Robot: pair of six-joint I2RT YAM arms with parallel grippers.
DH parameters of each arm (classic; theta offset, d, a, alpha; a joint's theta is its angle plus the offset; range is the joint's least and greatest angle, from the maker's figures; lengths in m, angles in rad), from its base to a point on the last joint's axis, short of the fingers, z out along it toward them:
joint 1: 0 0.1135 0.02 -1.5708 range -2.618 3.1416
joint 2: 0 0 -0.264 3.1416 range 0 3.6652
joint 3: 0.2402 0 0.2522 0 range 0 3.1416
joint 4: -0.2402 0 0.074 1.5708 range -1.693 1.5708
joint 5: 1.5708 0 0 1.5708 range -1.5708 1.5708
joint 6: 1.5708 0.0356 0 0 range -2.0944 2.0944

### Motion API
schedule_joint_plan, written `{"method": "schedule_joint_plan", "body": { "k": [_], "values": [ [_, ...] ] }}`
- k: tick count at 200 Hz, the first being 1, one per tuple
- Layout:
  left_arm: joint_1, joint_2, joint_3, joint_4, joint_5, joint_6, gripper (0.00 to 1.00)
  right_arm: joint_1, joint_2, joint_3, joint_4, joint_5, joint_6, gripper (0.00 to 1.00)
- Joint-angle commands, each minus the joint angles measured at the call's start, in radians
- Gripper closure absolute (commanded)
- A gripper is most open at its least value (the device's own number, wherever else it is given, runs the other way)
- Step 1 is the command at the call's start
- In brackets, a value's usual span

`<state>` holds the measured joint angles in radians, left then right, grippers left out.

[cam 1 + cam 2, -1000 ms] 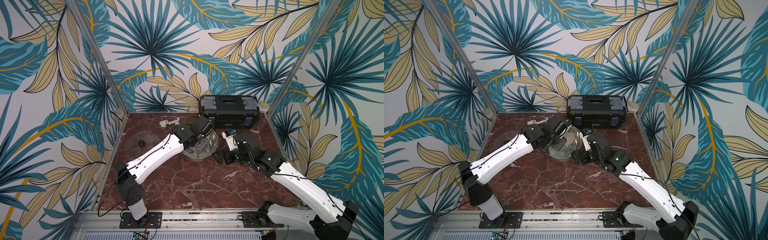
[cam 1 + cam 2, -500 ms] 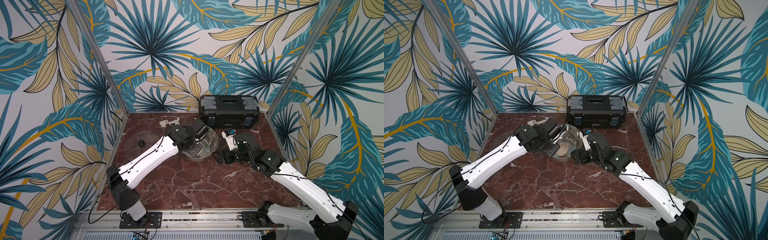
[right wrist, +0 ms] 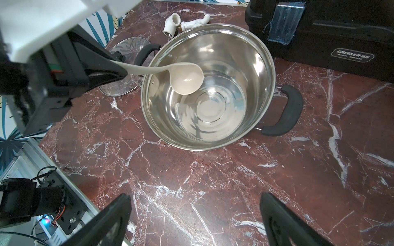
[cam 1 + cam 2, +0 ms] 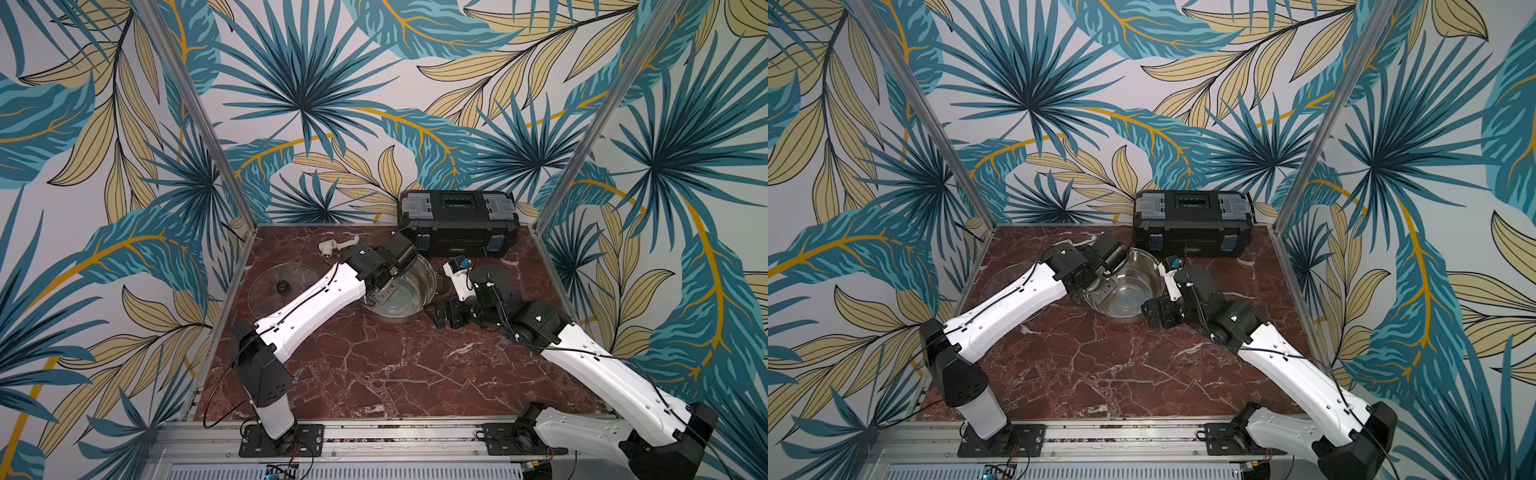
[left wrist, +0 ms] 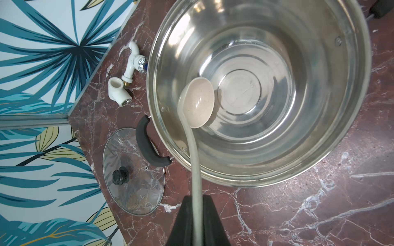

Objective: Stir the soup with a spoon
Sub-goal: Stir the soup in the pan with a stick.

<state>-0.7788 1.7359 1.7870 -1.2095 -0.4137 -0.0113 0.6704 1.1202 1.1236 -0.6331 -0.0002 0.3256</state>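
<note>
Lid (image 5: 132, 187) is off and lies on the table (image 5: 298, 213) beside the pot (image 5: 309, 136). Left claw (image 5: 197, 221) is clamped on the handle of the spoon (image 5: 197, 102). The spoon's bowl sits inside the pot, near the wall on the lid side. Right claw (image 3: 194, 198) stands wide and empty, near the pot, opposite the lid. Pickup and insertion look done; the stirring itself appears to be under way. The pot looks empty apart from the spoon.

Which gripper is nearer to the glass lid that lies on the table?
Left. The left gripper, shut on the spoon, is by the pot on the side toward the glass lid; the right gripper, open, is across the pot from it.
</note>
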Motion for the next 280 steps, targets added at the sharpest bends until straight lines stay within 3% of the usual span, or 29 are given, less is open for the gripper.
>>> {"method": "schedule_joint_plan", "body": {
  "k": [1,42,83,120,154,193,229,254,280],
  "values": [
    [-0.018,-0.017,0.06,0.135,-0.013,0.008,1.0,0.005,-0.024,-0.02,-0.012,0.015,0.003,0.01],
    [-0.043,-0.016,0.059,0.21,0.091,-0.016,1.0,0.006,-0.029,-0.016,-0.019,0.019,0.001,0.0],
    [-0.043,-0.048,0.024,0.15,0.234,-0.057,1.0,0.005,-0.033,-0.011,-0.022,0.021,-0.004,0.0],
    [-0.042,-0.118,-0.033,0.058,0.286,-0.076,1.0,0.006,-0.022,-0.008,-0.007,0.008,-0.001,0.01],
    [-0.019,-0.127,-0.049,-0.059,0.267,-0.06,1.0,0.006,-0.008,-0.006,0.009,-0.004,0.002,0.01],
    [0.041,-0.15,-0.072,-0.067,0.237,-0.042,1.0,0.006,-0.004,-0.004,0.006,-0.005,-0.001,0.01],
    [0.05,-0.101,-0.001,-0.071,0.089,-0.007,1.0,0.005,-0.006,-0.007,0.003,-0.003,-0.002,0.0],
    [0.051,-0.055,0.044,-0.024,0.005,0.007,1.0,0.006,-0.011,-0.015,0.004,-0.001,0.001,0.01],
    [0.04,-0.05,0.033,0.084,-0.007,0.01,1.0,0.005,-0.022,-0.024,0.003,0.004,0.005,0.01]
  ]
}}
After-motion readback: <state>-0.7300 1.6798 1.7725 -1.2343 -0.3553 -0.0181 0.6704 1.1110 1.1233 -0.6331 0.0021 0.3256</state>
